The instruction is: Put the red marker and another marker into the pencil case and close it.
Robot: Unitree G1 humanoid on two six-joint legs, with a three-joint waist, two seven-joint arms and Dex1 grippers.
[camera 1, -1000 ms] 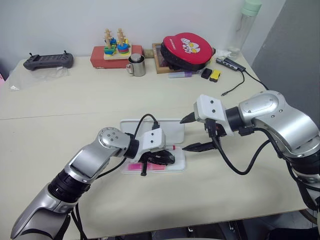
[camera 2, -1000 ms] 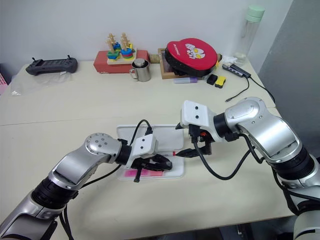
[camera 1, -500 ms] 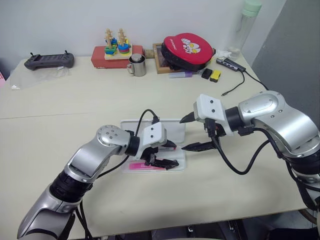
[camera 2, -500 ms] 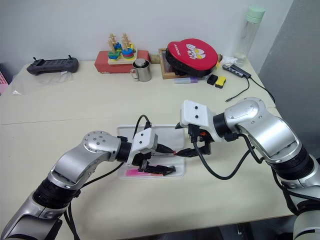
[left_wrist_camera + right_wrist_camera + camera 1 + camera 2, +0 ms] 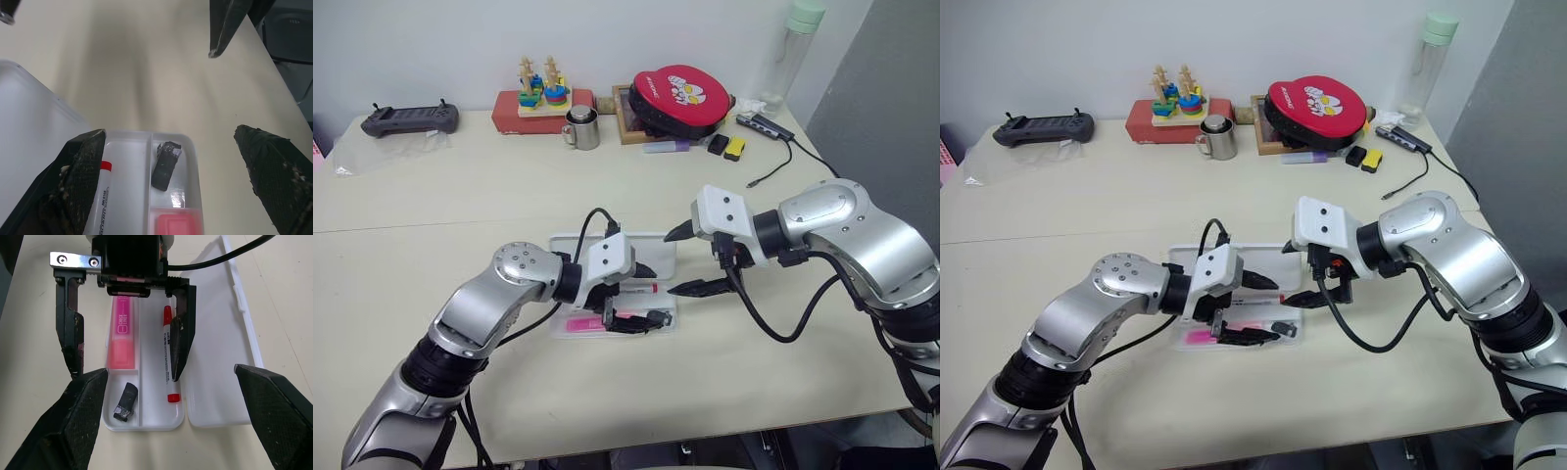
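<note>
The white pencil case (image 5: 658, 323) lies open at mid-table, its lid (image 5: 658, 253) flat on the far side of the tray. The red marker (image 5: 167, 357) lies loose in the tray's far compartment. The pink highlighter (image 5: 121, 338) rests in the near compartment, with a small black object (image 5: 126, 401) at that compartment's end. My left gripper (image 5: 644, 296) hovers open just above the tray, one finger on each side of it, holding nothing. My right gripper (image 5: 685, 260) hangs open and empty over the case's right end.
Along the back edge stand a red round pouch (image 5: 680, 98), a purple marker (image 5: 666, 146), a steel mug (image 5: 580, 127), a stacking toy on a red box (image 5: 540, 98), a controller (image 5: 408, 118) and a bottle (image 5: 793, 54). A cable (image 5: 773, 162) trails at the right.
My left gripper, shut and low in the tray a second ago, has opened wide and risen slightly. The red marker now lies free in the tray. The right arm has stayed put.
</note>
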